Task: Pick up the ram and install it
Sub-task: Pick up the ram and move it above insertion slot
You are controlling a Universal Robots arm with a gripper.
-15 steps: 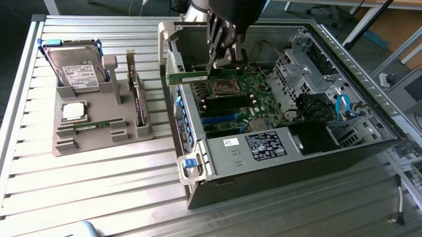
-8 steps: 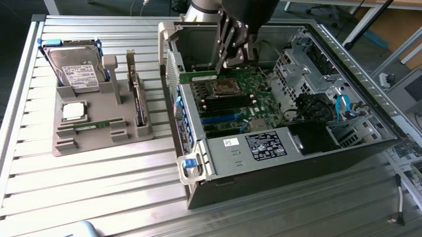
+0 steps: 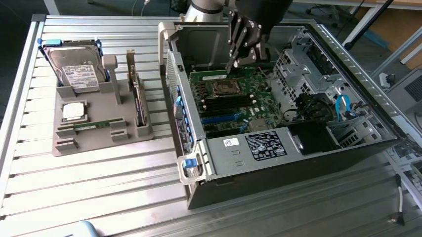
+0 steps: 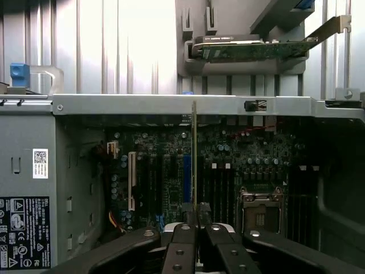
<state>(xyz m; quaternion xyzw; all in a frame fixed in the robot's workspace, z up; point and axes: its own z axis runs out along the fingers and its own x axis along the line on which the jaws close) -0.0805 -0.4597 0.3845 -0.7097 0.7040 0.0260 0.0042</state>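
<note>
Pincer (image 4: 194, 216) is clamped narrow on the ram (image 4: 194, 149) — I see it edge-on, poised over the motherboard (image 4: 165, 171). I judge it light, stiff yet fragile — best gripped by its bare edges, never the chips.

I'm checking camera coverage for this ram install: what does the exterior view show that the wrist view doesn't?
The exterior view adds the silver hard drive, the square silver processor chip and a second green ram stick lying in the grey parts holder. The wrist view adds a close look at the black gripper shut on the thin green ram stick, seen edge-on. Both share the open black computer case, its green motherboard and the dark expansion card.
</note>
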